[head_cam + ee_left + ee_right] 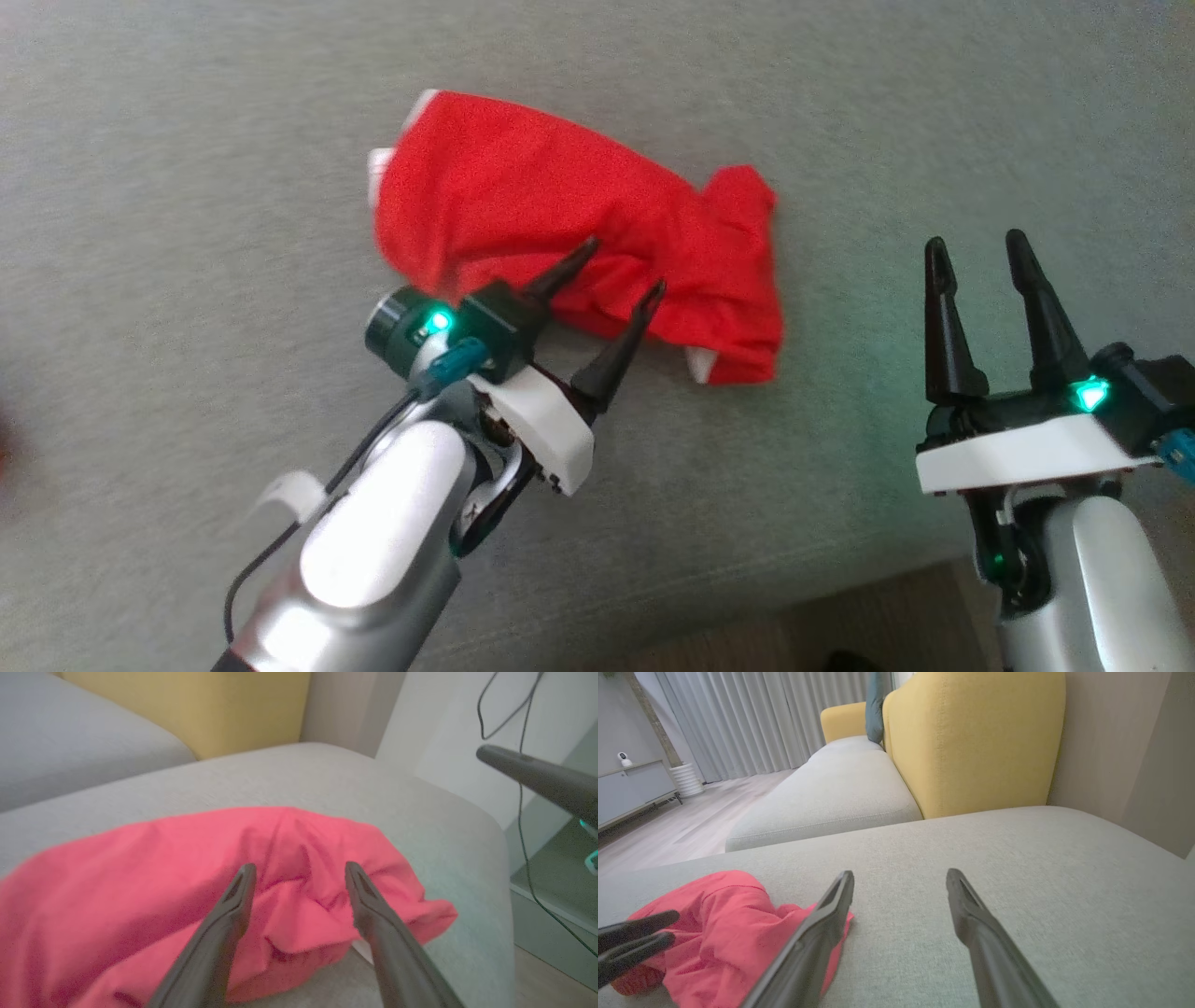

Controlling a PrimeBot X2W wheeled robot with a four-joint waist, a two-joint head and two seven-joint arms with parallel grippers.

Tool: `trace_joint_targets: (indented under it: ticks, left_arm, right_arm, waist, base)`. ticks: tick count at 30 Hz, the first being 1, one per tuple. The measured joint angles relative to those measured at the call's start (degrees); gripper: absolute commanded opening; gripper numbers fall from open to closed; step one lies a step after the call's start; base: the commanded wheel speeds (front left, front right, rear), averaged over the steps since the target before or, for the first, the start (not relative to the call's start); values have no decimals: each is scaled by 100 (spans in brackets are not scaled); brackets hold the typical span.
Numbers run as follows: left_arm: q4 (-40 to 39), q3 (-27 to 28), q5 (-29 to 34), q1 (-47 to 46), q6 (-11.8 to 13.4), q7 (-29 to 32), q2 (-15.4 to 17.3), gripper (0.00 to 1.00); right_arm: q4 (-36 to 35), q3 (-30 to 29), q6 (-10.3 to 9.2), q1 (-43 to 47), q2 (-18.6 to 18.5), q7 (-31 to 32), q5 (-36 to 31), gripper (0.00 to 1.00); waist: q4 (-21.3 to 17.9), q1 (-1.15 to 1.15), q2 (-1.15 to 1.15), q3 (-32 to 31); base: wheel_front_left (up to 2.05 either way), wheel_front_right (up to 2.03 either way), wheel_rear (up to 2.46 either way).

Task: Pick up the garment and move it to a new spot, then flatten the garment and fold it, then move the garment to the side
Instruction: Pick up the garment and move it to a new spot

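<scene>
Head view: the red garment (560, 215) lies crumpled on the grey sofa cushion (187, 140); left gripper (625, 264) gapes wide over its near edge, holding nothing, right gripper (975, 240) wide open, apart. Likely soft, light, floppy: pinch a bunched fold or corner

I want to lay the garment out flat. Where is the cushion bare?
Bare cushion left of and beyond the red garment, and between it and the right hand. Crowded at the garment's near edge, where the open left hand hovers.

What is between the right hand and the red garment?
A bare stretch of grey cushion lies between the right hand and the red garment, as the head view shows.
</scene>
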Motion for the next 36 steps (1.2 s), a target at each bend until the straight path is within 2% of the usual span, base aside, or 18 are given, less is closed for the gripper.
trace_joint_targets:
  ticks: [3,7,12,14,22,36]
  left_arm:
    - [-244,78,0,14,93,-318,33,100]
    - [-531,339,-16,243,389,-647,105,100]
    - [-675,1123,-320,654,888,-844,316,100]
    - [-732,1435,-399,739,1006,-875,442,100]
    - [-829,2146,-555,1309,1056,-902,798,100]
    - [-1169,2120,-299,2326,1002,-902,917,100]
  right_arm:
    - [-14,-31,0,1,1,69,-112,100]
    - [-59,-96,0,21,0,212,-238,100]
    - [-162,-130,-1,32,0,372,-345,100]
    - [-202,-143,-1,41,0,435,-397,100]
    - [-281,-189,0,232,1,595,-478,100]
    - [-344,-235,-1,905,2,777,-535,100]
  waist:
    - [252,0,0,-132]
    - [593,-1,0,-339]
    - [1010,-1,0,-591]
    - [1156,-1,0,-679]
    - [1499,-1,0,-961]
    - [1418,-1,0,-1468]
  base:
    - [0,0,0]
    - [0,0,0]
    - [0,0,0]
    - [0,0,0]
    - [0,0,0]
    - [0,0,0]
